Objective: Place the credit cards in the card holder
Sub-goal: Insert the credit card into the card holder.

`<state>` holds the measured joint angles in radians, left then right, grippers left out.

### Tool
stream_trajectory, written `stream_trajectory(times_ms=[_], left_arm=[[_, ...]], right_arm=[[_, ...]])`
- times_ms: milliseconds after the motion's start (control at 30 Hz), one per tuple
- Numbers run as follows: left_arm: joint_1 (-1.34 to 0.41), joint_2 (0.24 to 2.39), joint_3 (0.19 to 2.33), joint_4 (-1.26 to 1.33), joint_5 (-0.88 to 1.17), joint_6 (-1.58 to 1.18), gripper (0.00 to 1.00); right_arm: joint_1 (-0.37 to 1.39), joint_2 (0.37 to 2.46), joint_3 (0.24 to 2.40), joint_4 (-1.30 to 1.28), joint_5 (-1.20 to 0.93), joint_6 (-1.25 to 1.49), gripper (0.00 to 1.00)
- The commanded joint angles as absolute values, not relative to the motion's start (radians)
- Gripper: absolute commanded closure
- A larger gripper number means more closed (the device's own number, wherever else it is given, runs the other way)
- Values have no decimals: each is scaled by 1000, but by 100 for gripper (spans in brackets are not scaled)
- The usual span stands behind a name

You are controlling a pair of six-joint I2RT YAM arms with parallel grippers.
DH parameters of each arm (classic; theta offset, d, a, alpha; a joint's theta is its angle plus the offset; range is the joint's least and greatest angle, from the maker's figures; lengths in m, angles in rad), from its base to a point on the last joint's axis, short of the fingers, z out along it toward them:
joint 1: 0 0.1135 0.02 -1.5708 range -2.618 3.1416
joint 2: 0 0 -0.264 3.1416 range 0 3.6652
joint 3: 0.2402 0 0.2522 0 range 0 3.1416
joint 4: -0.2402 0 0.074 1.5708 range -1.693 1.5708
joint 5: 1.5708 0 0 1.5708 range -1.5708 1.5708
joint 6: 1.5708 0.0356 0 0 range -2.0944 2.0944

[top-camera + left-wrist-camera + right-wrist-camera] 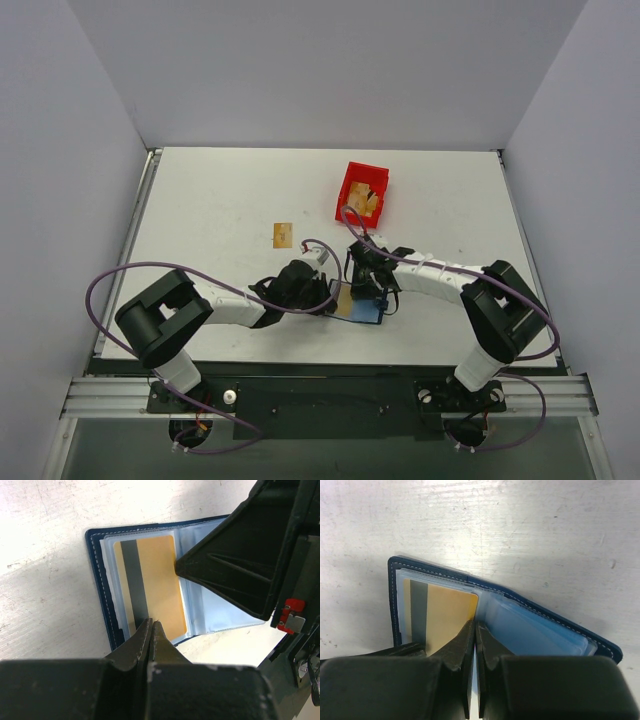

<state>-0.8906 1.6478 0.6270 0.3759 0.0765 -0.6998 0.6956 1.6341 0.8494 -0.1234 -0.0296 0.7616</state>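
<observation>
Overhead, the card holder (362,308) lies open on the white worktop (220,200), close to its near edge and between the two arms. The left end effector (325,297) reaches it from the left and the right end effector (372,290) from the right; both meet over it. A second card (283,235) lies flat on the worktop, well apart, further back and to the left. The red bin (362,192) stands behind, with something tan inside it.

From the left wrist, the striped card (155,580) sits in the clear pocket on the left half of the card holder, its dark stripe on the left side. The left end effector is closed, the two tips pressed together and touching the near edge of the card. Whether something thin is pinched between them I cannot tell. One black tip of the right end effector touches the right edge of the card.

From the right wrist, the right end effector is closed too and holds nothing. Its tips rest at the edge of the card, beside the fold. The right half shows only pale blue pockets.
</observation>
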Motion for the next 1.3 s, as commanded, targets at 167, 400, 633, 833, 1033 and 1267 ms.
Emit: stream_trajectory(times_ms=[167,400,633,833,1033,1267], left_arm=[[-897,1649,609,273,58,-692,100],[-897,1654,606,275,60,-692,100],[-897,1652,606,278,60,-696,100],[-897,1652,611,279,61,-693,100],[-897,1651,615,273,61,-690,100],[-897,1620,633,239,69,-689,100]], right_arm=[[709,1615,870,-265,89,738,100],[710,1592,871,-259,60,733,100],[713,1583,877,-276,57,727,100],[715,1629,910,-321,54,729,100],[715,1669,920,-333,52,735,100],[715,1697,916,-302,40,733,100]])
